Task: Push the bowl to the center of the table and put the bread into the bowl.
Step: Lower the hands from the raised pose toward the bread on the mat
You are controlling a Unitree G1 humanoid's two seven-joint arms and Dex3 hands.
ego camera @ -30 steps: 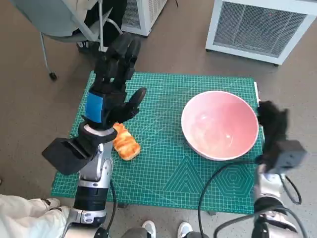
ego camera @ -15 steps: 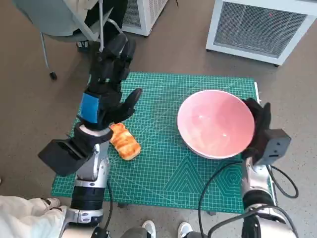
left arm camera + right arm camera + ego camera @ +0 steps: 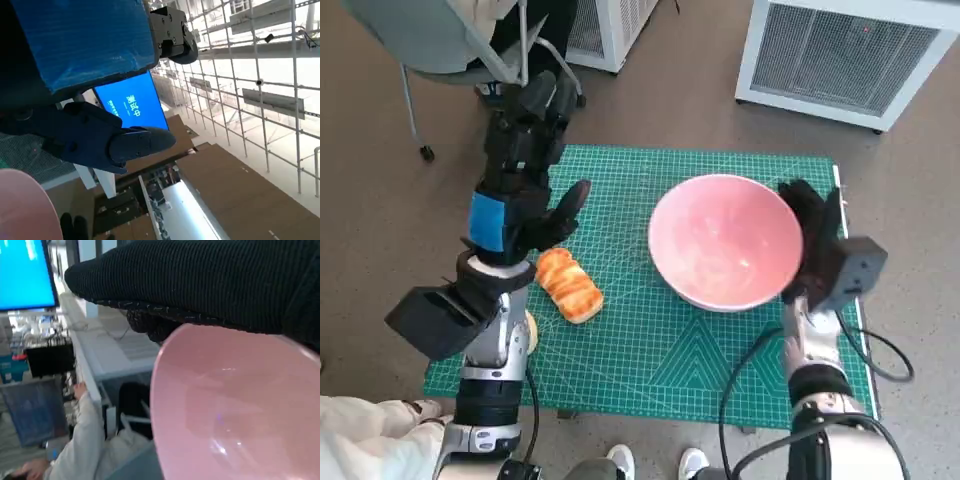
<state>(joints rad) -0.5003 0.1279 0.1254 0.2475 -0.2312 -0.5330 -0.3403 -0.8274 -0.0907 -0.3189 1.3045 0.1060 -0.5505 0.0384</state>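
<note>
**Readable text: one blue screen**

A blue screen (image 3: 131,106) in the left wrist view carried a short line of white Chinese characters; they appeared to read "测试中", though small. The green cutting mat's (image 3: 660,350) printed grid lines showed no legible numbers.

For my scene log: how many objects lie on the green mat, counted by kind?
Bowl: 1
Bread: 2
Total: 3
</note>
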